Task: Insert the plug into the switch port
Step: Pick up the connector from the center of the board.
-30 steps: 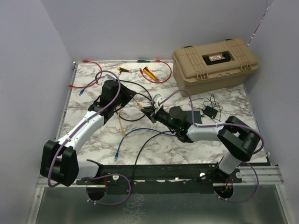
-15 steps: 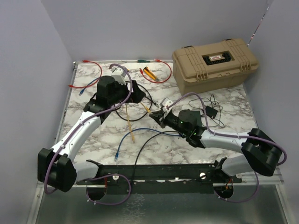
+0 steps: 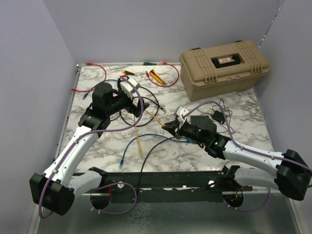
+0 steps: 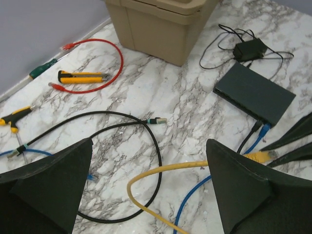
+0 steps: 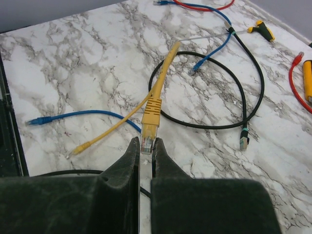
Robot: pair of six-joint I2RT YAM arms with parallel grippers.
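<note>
The right hand [image 5: 146, 141] is pinched almost shut on the yellow plug [image 5: 147, 139]. The clear nose sits between the fingers, and the boot and yellow cable [image 5: 158, 92] run away from it across the worktop [image 3: 195, 151]. In the last second this arm has stretched out and dropped lower, carrying the plug a little nearer and to the right, and the cable's slack has swung round with it.

The left hand [image 4: 148, 146] has moved a little nearer and to the right, toward the middle. Its fingers are spread wide with nothing between them. So the plug is now the right arm's job alone, and the left is near the middle.

In the left wrist view, the switch [image 4: 253, 92] lies flat just past the plug. It sits near the small black adapter [image 4: 248, 48], with a blue lead [image 4: 263, 130] and a thin black cord already at its near edge. The yellow plug rests just short of that edge, not in a port. In the top view the right arm hides most of the switch.

The carry looks nearly done and the insertion is still to come. With the nose buried in the grip, lining it up with a free port may be awkward.
</note>
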